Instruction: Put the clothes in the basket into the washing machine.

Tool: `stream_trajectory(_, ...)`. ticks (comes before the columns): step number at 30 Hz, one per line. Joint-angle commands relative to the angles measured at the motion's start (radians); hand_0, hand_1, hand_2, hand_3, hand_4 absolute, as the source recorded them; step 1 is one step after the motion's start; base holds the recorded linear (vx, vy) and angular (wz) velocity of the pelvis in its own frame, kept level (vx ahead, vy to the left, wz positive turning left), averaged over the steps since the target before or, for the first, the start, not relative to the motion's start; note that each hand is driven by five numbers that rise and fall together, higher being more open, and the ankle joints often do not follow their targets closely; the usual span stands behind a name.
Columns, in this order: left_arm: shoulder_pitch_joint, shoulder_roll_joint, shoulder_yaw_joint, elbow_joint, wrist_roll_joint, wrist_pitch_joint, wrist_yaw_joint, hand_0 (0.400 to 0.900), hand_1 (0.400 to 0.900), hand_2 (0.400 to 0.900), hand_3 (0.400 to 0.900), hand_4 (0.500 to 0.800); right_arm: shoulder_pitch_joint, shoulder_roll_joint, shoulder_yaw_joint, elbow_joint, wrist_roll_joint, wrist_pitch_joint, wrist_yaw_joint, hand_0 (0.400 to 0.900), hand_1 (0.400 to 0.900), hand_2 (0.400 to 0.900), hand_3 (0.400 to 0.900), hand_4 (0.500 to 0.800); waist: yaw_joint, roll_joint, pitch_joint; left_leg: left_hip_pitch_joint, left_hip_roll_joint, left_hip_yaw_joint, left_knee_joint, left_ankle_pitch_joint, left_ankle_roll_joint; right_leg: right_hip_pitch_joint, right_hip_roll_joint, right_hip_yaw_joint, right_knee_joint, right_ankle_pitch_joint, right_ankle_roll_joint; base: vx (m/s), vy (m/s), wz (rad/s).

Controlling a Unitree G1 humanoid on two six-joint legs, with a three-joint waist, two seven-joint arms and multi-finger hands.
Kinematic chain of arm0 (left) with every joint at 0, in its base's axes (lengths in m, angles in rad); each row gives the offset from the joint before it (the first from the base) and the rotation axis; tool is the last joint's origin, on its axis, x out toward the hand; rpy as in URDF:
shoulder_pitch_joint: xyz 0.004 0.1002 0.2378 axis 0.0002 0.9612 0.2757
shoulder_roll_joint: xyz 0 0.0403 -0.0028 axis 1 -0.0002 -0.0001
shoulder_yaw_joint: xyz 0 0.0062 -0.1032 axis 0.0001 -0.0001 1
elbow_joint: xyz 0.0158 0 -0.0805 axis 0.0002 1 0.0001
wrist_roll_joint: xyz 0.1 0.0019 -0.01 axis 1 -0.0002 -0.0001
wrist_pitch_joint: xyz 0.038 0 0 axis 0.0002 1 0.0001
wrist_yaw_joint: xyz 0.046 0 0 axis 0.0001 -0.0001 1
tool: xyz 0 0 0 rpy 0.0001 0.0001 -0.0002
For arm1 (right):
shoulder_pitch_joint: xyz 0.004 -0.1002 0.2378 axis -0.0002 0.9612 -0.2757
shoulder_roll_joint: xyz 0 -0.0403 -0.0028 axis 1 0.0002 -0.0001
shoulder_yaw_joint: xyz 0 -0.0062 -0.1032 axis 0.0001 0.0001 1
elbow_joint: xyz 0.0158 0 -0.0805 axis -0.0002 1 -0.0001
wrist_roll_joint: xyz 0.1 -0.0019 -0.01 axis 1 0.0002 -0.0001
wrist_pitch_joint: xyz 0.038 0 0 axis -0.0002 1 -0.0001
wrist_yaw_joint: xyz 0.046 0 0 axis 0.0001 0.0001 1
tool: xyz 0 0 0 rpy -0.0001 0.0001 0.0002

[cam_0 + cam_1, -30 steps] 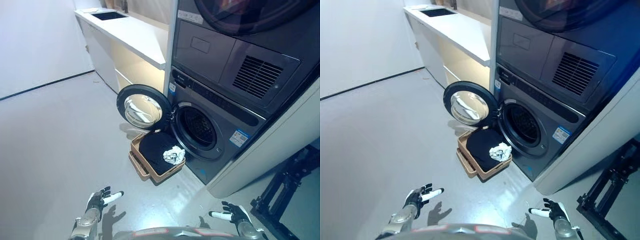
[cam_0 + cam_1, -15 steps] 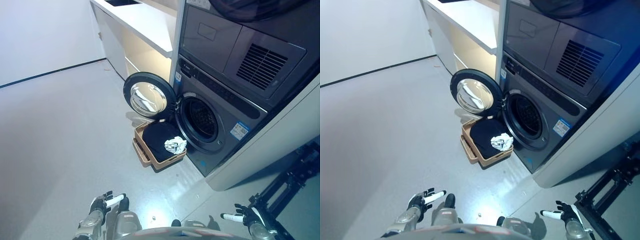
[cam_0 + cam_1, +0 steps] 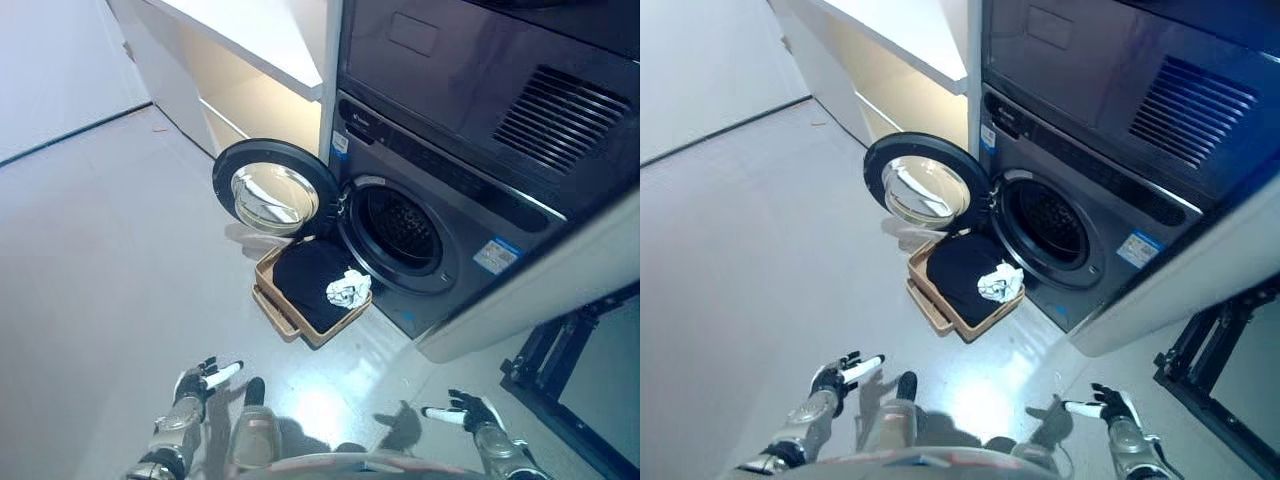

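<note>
**Laundry basket sat full at the open washer door**

A tan rectangular basket [image 3: 300, 322] stood on the grey floor [image 3: 100, 250], just in front of and below the round opening of the dark grey front-loading washing machine [image 3: 440, 240]. A black garment [image 3: 310, 285] filled most of the basket, and a crumpled white cloth [image 3: 347, 290] lay on top of it at the corner nearest the machine. A flat tan piece lay against the basket's outer side, on the floor.

The washer's round, glass-centred door [image 3: 272, 190] stood swung open to the left, just above the basket's far end. The drum [image 3: 400, 225] behind it looked dark; what lay inside could not be made out. A second dark appliance with a slatted vent [image 3: 560, 105] sat stacked above the washer. A white bench [image 3: 270, 35] ran away to the left of the machines, and a black metal frame [image 3: 570, 370] stood at the right.

Both hands hung low near the bottom edge, well apart from the basket: the left hand [image 3: 195, 382] and the right hand [image 3: 462, 410] each had fingers spread and relaxed, holding nothing.
</note>
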Motion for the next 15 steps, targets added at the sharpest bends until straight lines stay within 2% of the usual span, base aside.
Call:
stream_trajectory(1,-0.056,0.055,-0.012,-0.082,-0.007,-0.084,0.029,0.9,0.9,0.9,0.9,0.8,-0.052,-0.048,0.009,-0.058,0.043,-0.043,-0.036,0.9,0.9,0.9,0.9,0.8,0.024,-0.003,-0.061,-0.188,-0.01,-0.015,0.0,0.098,0.032,0.123,-0.052,-0.013,-0.045,0.227,0.061,0.23,0.174,0.2)
stream_trajectory(3,-0.067,0.059,-0.018,-0.08,-0.002,-0.087,0.04,0.9,0.9,0.9,0.9,0.8,-0.065,-0.042,0.016,-0.069,0.046,-0.043,-0.037,0.9,0.9,0.9,0.9,0.8,0.026,-0.015,-0.073,-0.211,-0.037,0.002,0.012,0.074,0.046,0.121,-0.079,-0.033,-0.066,0.279,0.067,0.26,0.205,0.24)
stream_trajectory(4,-0.079,0.058,-0.02,-0.083,-0.004,-0.091,0.044,0.9,0.9,0.9,0.9,0.8,-0.069,-0.043,0.015,-0.078,0.047,-0.045,-0.038,0.9,0.9,0.9,0.9,0.8,0.026,-0.02,-0.074,-0.228,-0.052,0.03,0.026,0.068,0.049,0.124,-0.094,-0.046,-0.07,0.325,0.069,0.21,0.206,0.25)
stream_trajectory(7,-0.087,0.063,-0.029,-0.109,-0.006,-0.096,0.047,0.9,0.9,0.9,0.9,0.8,-0.08,-0.049,0.025,-0.113,0.048,-0.05,-0.039,0.9,0.9,0.9,0.9,0.8,0.031,-0.027,-0.075,-0.25,-0.098,0.033,0.061,0.022,0.086,0.078,-0.12,-0.035,-0.017,0.415,0.059,0.21,0.241,0.19)
stream_trajectory(11,-0.101,0.066,-0.039,-0.116,0.0,-0.089,0.048,0.9,0.9,0.9,0.9,0.8,-0.107,-0.04,0.042,-0.119,0.061,-0.054,-0.044,0.9,0.9,0.9,0.9,0.8,0.022,-0.011,-0.034,-0.187,-0.144,0.02,0.065,-0.036,0.147,-0.007,-0.105,0.005,0.201,0.514,0.02,0.2,0.269,0.13)
stream_trajectory(13,-0.095,0.068,-0.032,-0.119,0.003,-0.085,0.043,0.9,0.9,0.9,0.9,0.8,-0.096,-0.034,0.043,-0.127,0.059,-0.053,-0.043,0.9,0.9,0.9,0.9,0.8,0.022,0.0,-0.022,-0.132,-0.146,0.036,0.06,-0.069,0.166,-0.038,-0.132,-0.062,0.259,0.514,0.013,0.2,0.244,-0.07)
stream_trajectory(15,-0.093,0.071,-0.026,-0.115,-0.003,-0.084,0.039,0.9,0.9,0.9,0.9,0.8,-0.088,-0.034,0.041,-0.135,0.056,-0.053,-0.038,0.9,0.9,0.9,0.9,0.8,0.008,0.003,-0.004,-0.069,-0.151,0.039,0.052,-0.094,0.164,-0.075,-0.149,-0.101,0.239,0.487,0.007,0.22,0.104,0.09)
